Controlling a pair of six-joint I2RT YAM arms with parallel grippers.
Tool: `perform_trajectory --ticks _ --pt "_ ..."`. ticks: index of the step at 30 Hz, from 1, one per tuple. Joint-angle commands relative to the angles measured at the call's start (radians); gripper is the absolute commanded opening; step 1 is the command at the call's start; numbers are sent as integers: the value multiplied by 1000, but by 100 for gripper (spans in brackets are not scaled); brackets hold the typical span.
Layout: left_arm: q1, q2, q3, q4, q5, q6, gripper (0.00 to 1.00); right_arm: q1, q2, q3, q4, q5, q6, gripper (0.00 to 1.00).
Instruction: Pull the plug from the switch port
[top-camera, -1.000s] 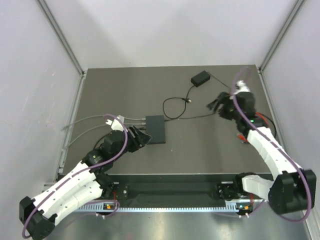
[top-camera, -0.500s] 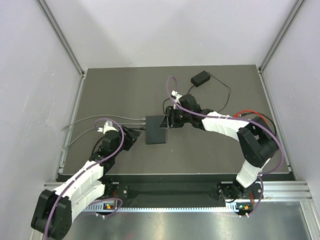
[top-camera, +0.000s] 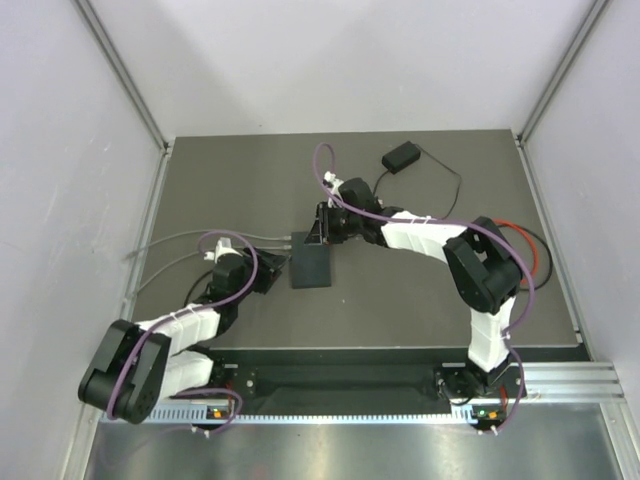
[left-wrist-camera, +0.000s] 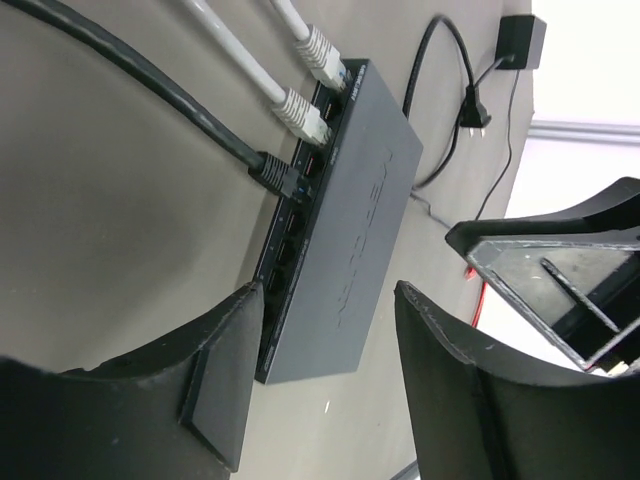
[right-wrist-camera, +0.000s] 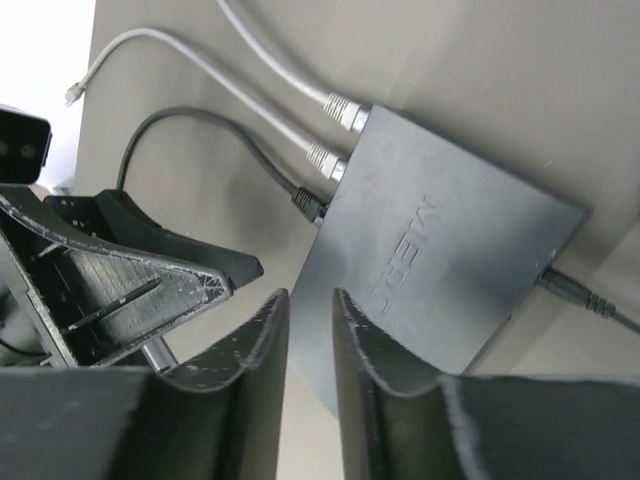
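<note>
Right gripper (top-camera: 322, 228) has edged farther across the switch (left-wrist-camera: 365, 190) beneath it, fingers barely parted, empty. Left gripper (left-wrist-camera: 328, 292), spread wide, is beside its port edge; black plug (left-wrist-camera: 272, 170) sits ahead. Unbraced, the switch may drag along when pulled.

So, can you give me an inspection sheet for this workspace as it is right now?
Surface: dark table, no spills seen.
Job's things: switch lying flat; white plugs and black plug seated in its ports.
Clutter: power brick at the far side.
End effectors: left end effector open, facing the port edge; right end effector over the switch, narrow gap, holding nothing.
Cables: white cables lead off to the left; black cord enters the switch's opposite edge.
Surroundings: pale walls, metal posts.
</note>
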Motion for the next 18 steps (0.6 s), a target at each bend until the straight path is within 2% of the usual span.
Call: perform_trajectory --ticks 1,4,9,13,18 --pt "5 40 17 132 -24 -34 59 17 31 67 14 14 -10 23" --pt "2 91 31 162 -16 -57 55 16 45 70 13 32 -7 16" --pt "2 192 22 255 -22 -111 54 16 65 79 18 40 -7 7" --pt "4 257 28 343 -36 -130 54 16 88 89 18 33 -9 5" --pt "2 326 39 380 -55 -142 53 16 103 86 18 36 -10 3"
